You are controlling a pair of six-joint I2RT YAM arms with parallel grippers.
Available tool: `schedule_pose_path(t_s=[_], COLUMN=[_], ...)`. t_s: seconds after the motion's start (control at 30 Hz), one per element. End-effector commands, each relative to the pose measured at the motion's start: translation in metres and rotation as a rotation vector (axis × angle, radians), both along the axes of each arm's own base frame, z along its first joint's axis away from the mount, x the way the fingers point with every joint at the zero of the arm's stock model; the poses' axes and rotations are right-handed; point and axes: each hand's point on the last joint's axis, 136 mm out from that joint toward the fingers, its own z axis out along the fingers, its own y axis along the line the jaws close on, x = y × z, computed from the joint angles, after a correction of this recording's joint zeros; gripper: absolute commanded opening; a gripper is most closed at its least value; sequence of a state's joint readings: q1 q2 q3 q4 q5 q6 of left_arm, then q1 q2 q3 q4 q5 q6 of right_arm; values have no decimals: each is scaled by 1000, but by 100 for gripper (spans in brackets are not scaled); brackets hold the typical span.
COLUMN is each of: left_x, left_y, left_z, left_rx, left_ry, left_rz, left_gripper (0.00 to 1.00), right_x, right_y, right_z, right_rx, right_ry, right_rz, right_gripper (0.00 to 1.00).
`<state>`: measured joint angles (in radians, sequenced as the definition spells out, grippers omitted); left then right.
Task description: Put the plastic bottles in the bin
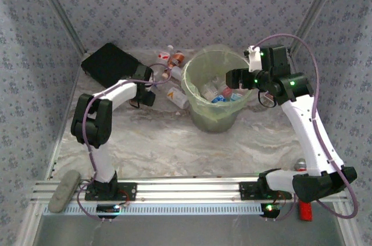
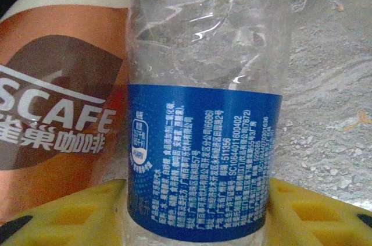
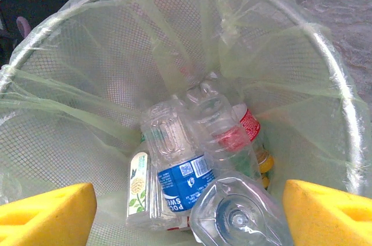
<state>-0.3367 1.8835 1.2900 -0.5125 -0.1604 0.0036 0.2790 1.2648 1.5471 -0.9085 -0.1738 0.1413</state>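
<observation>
My left gripper (image 2: 195, 199) is shut on a clear bottle with a blue label (image 2: 203, 141), its yellow pads (image 2: 75, 211) pressed to both sides. A brown Nescafe-labelled bottle (image 2: 58, 112) lies against it on the left. From above, the left gripper (image 1: 145, 92) is low at the back left, close to loose bottles (image 1: 177, 97) beside the bin (image 1: 189, 86). More bottles (image 1: 174, 57) lie behind. My right gripper (image 1: 232, 77) hangs open over the bin's rim (image 3: 325, 54). Several bottles (image 3: 180, 170) lie inside the bin, and a clear one (image 3: 244, 217) sits below the spread fingers (image 3: 328, 211).
A flat black case (image 1: 110, 63) lies at the back left, right behind the left gripper. A grey pad (image 1: 64, 191) rests at the near left by the rail, and a red object (image 1: 305, 210) by the right arm's base. Patterned walls close in the table.
</observation>
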Motion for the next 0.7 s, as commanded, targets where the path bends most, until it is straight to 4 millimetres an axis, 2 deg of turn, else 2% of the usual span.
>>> schedule_pose_path(t_s=[0.0,0.13,0.23,0.47,0.53,0.67], left_x=[-9,-19,-29,-56,-62,-75], left_y=[0,-1,5,17,6,-32], left_z=[5,24,45,104,122,168], left_rx=[-7,-38,-26,-137,-245,-515], left_ry=[-11,-56,-94,-278,-328,-444], left_rz=[19,50,83,200,178,71], left_gripper=[50,48,48,49,49,49], right_x=[-5,-8,-11,-18,-16,-6], right_y=[0,3,8,51,63,93], right_z=[9,16,26,60,69,86], right_rx=[26,50,73,139,163,222], right_ry=[-27,-48,-74,-192,-218,-269], right_rz=[4,21,52,228,257,291], right_gripper=[85,85,85,86,86,86])
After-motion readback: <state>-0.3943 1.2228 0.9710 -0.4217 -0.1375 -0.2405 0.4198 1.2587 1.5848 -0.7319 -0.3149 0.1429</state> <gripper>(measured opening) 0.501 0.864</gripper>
